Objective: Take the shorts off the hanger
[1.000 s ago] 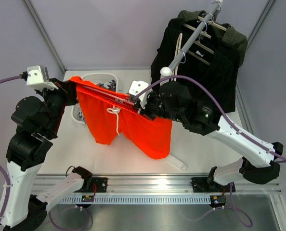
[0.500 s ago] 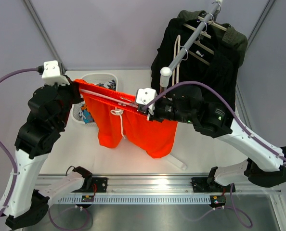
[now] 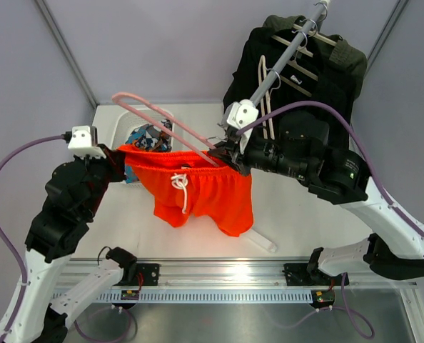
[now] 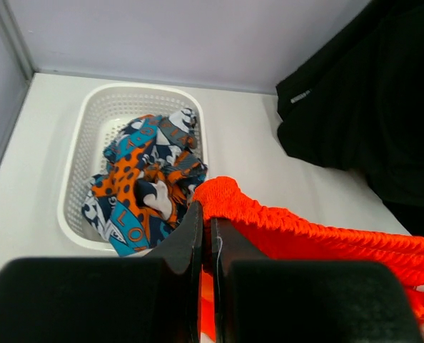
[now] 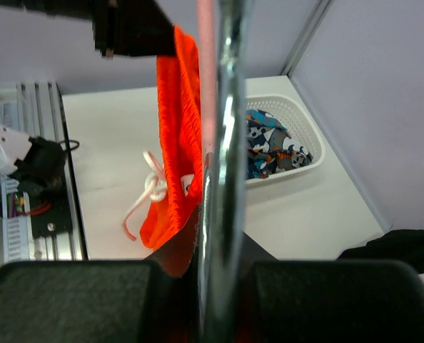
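The plain orange shorts [image 3: 205,193] with a white drawstring hang stretched between my two grippers above the table. My left gripper [image 3: 120,151] is shut on the left end of their waistband [image 4: 319,232]. My right gripper [image 3: 226,151] is shut on the metal hook [image 5: 223,179] of the pink hanger [image 3: 162,118]. The hanger's bar slants up and to the left, above the waistband and clear of it at the left end. The waistband's right end reaches the right gripper; I cannot tell whether it still sits on the hanger. The patterned shorts [image 4: 144,179] lie in the basket.
The white basket [image 3: 165,113] stands at the back left, behind the orange shorts. Black and dark garments [image 3: 305,78] hang on a slanted rail [image 3: 283,57] at the back right, close behind the right arm. A white stick [image 3: 260,243] lies on the table near the front.
The hanger's left end has swung up out of the waistband. My left gripper has come down with the waistband. My right gripper has moved back and to the right with the hanger.
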